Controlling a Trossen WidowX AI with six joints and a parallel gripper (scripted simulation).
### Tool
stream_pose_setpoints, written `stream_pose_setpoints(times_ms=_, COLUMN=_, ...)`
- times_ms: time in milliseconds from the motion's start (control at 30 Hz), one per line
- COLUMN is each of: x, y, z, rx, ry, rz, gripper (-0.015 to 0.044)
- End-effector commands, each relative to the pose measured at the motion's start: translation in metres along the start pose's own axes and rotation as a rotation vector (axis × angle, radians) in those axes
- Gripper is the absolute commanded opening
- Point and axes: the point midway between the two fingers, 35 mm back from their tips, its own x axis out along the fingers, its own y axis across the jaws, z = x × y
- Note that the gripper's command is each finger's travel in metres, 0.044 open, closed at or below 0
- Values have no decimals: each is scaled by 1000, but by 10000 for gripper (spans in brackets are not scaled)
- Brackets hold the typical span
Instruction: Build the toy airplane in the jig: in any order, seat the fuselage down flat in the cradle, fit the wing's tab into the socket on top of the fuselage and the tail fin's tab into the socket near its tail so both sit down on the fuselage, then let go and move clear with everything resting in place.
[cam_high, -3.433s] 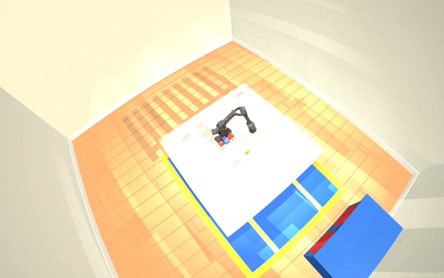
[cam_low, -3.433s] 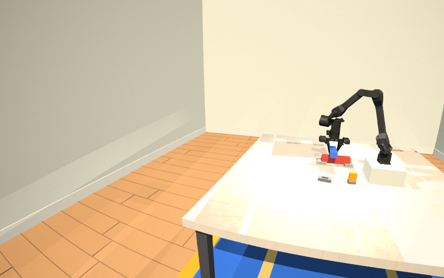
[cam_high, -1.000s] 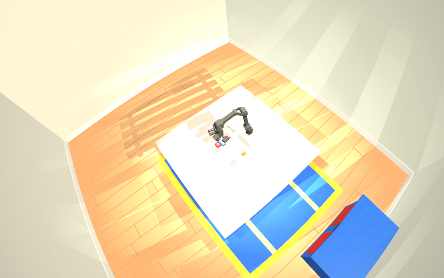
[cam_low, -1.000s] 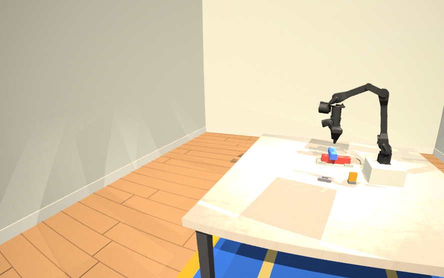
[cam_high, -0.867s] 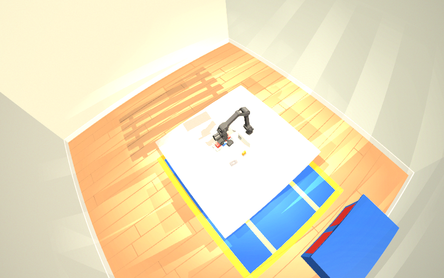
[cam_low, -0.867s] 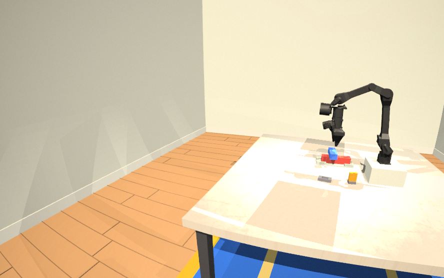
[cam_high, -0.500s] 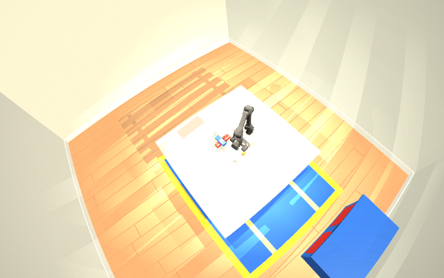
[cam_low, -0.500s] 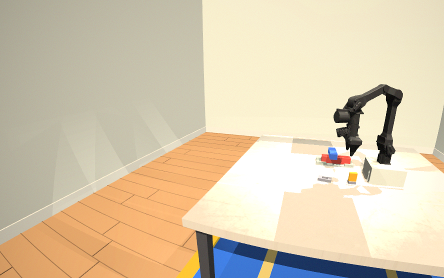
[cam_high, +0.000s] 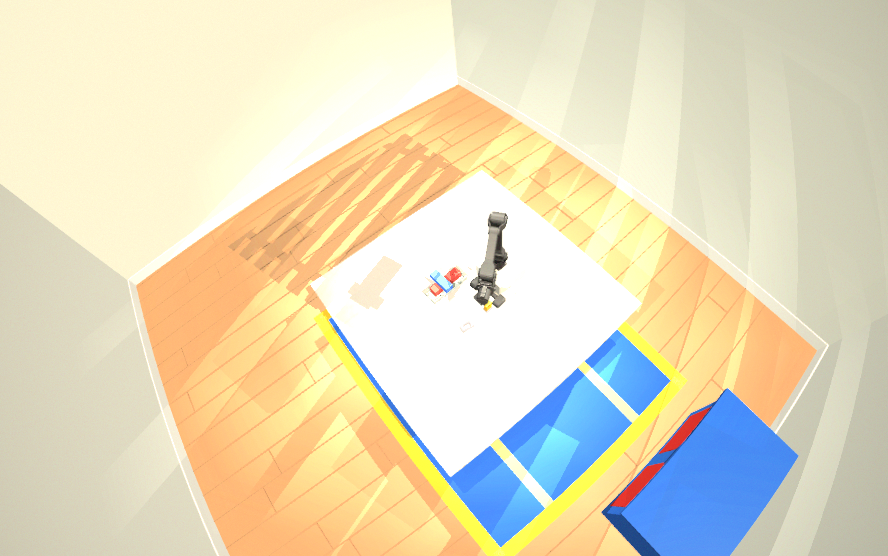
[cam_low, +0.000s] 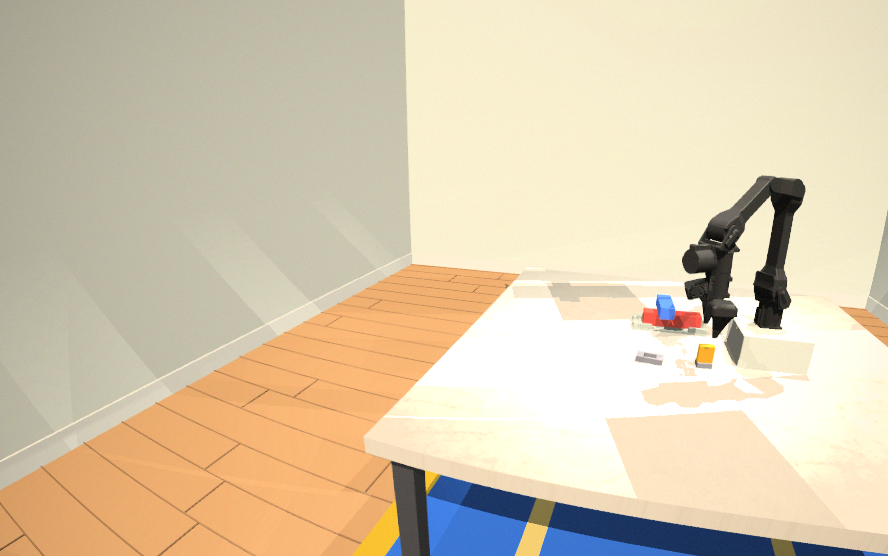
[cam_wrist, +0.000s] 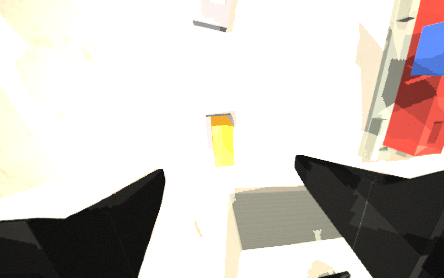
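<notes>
Dark grey jointed arm (cam_low: 747, 209), black tapered pincer (cam_wrist: 227, 200)

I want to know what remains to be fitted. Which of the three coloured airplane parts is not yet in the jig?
The orange tail fin: it stands alone on the table, just ahead of the open end effector, while the red fuselage and blue wing sit together in the jig.

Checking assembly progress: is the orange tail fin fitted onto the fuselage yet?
No. The tail fin stands on the table, apart from the red fuselage; the open gripper hovers above it.

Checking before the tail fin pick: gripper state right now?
Gripper: open wide, holding nothing, poised over the orange tail fin standing on the table.
</notes>
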Motion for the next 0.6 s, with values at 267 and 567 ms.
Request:
stream_pose_setpoints(times_ms=267, x=26, y=0, z=-1, rx=5, ry=-4, rz=5, gripper=440)
stream_pose_setpoints(times_ms=567, x=40, y=1, z=0, rx=5, ry=-4, rz=5, gripper=440)
